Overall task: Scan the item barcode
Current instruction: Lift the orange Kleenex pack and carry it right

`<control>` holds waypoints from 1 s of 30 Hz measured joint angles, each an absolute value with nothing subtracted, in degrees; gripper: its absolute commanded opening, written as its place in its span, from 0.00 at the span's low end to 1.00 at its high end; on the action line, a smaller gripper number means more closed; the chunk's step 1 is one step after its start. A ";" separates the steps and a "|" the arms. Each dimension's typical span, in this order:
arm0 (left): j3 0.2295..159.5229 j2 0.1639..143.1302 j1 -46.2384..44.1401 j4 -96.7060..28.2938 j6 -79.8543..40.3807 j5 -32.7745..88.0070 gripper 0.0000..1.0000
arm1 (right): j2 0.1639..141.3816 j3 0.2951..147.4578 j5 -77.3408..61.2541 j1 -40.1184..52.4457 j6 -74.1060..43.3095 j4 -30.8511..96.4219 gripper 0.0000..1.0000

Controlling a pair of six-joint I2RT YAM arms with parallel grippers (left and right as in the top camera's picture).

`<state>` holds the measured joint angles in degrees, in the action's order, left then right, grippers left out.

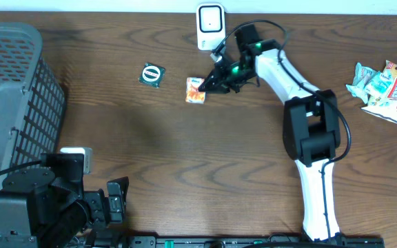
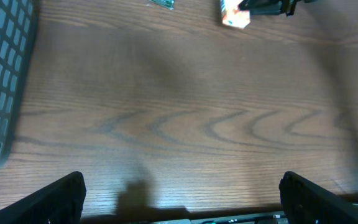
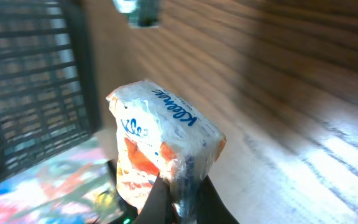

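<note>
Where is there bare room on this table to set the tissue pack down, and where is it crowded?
Widest bare wood: the middle, bordered by basket, tissue pack and right arm. A smaller patch lies between that arm and the snack pile. Crowded: top centre, around scanner, green packet and the right pincer gripping the pack.

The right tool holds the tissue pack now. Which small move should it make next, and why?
Probably move the tissue pack a little toward the white scanner and turn it to face the scanner. The right tool is shut on the pack's edge, and in the overhead view the pack is roughly in front of the scanner, slightly to its left, a little apart.
</note>
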<state>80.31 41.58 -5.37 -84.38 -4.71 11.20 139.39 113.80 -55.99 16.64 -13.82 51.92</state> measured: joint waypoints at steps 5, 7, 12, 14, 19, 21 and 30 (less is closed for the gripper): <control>80.31 41.58 -5.37 -84.38 -4.71 11.20 0.98 | 139.09 113.80 -63.70 13.52 -10.11 53.17 0.01; 80.31 41.58 -5.37 -84.38 -4.71 11.20 0.98 | 138.87 113.80 -65.17 12.08 -8.58 55.00 0.01; 80.31 41.58 -5.37 -84.38 -4.71 11.20 0.97 | 138.56 113.80 -67.66 7.44 -3.18 62.50 0.01; 80.31 41.58 -5.37 -84.38 -4.71 11.20 0.98 | 138.56 113.75 -68.47 5.58 -0.40 65.60 0.01; 80.31 41.58 -5.37 -84.38 -4.71 11.20 0.98 | 138.56 113.69 -71.37 2.07 8.82 73.95 0.01; 80.31 41.58 -5.37 -84.38 -4.71 11.20 0.98 | 138.56 113.67 -73.21 0.89 13.50 77.52 0.01; 80.31 41.58 -5.37 -84.38 -4.71 11.22 0.98 | 138.56 113.62 -77.87 -1.98 32.75 91.05 0.01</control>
<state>80.31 41.58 -5.37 -84.38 -4.71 11.22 138.56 113.62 -77.87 -1.98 32.75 91.05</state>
